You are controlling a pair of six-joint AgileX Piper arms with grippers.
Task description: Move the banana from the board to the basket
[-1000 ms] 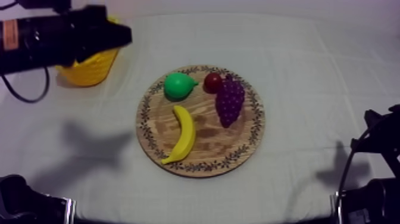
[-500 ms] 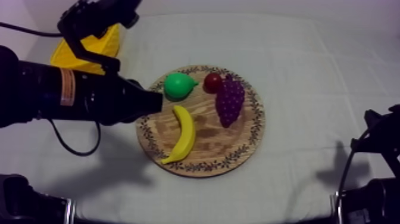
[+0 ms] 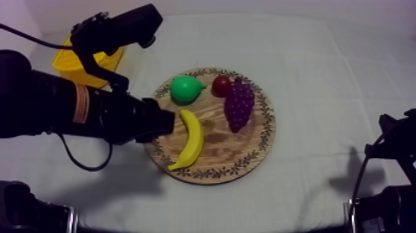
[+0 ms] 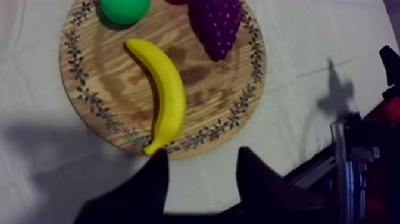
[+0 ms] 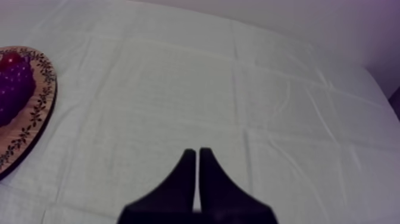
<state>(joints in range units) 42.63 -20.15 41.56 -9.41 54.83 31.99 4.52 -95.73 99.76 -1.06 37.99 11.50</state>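
The yellow banana (image 3: 192,139) lies curved on the left half of the round wooden board (image 3: 235,152). My left gripper (image 3: 164,123) hovers at the board's left rim, right beside the banana. In the left wrist view the left gripper (image 4: 202,156) is open with nothing between its fingers, just short of the banana (image 4: 166,95) and the board (image 4: 107,89). The yellow basket (image 3: 65,62) stands at the back left, partly hidden by my left arm. My right gripper (image 5: 196,152) is shut, over bare cloth.
A green pear (image 3: 184,89), a small red fruit (image 3: 221,85) and purple grapes (image 3: 238,105) share the board's far half. My right arm (image 3: 390,161) rests low at the right edge. The grapes (image 5: 12,83) show beside the board's rim (image 5: 36,113).
My left arm has swung from over the basket down toward the board and now sits at its left rim by the banana. The fruit and the right arm have not moved.
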